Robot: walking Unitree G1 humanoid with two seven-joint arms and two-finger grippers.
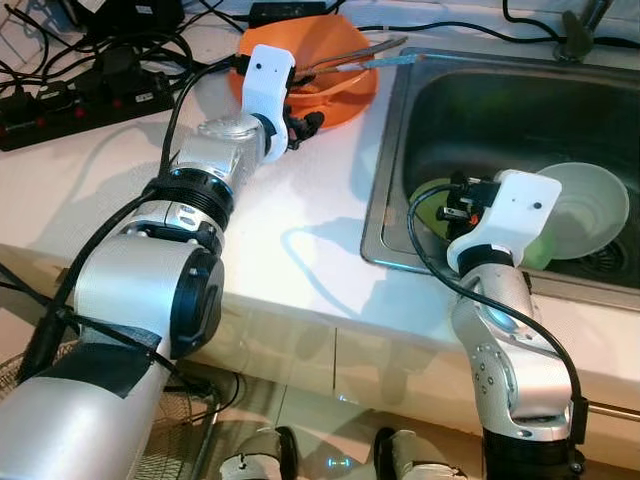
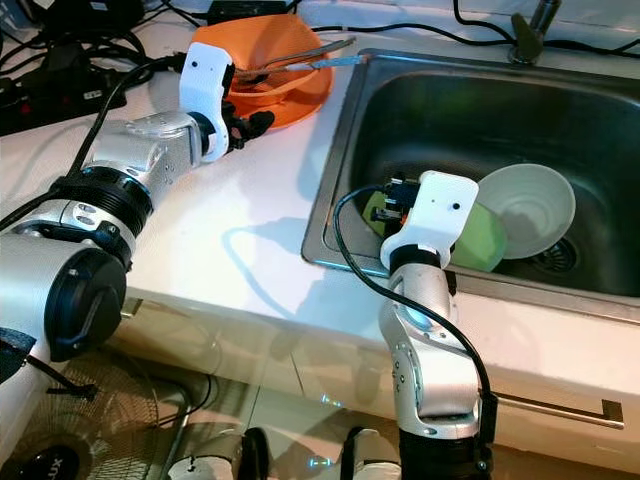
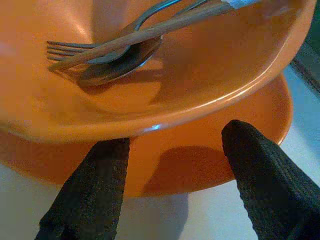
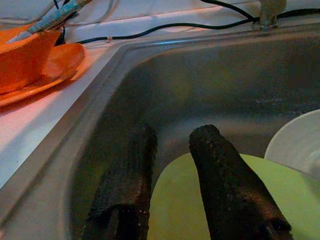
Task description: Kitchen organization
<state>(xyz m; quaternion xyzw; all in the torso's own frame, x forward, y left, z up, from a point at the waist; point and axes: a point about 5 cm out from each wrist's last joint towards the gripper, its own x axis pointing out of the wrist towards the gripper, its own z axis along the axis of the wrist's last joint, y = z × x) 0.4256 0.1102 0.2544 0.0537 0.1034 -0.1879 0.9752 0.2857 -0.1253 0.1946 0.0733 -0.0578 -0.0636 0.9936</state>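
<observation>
Silver arms, white wrist housings, black cables, textured black fingers (image 3: 252, 165)

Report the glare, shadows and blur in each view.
Left eye view: the counter is washed out white, with soft arm shadows; the sink is dim. Left wrist view: a light streak glints along the bowl rim, and the near left tool fingers are soft. Right wrist view: the right tool fingers look grainy against the plate, and the sink walls are murky.
</observation>
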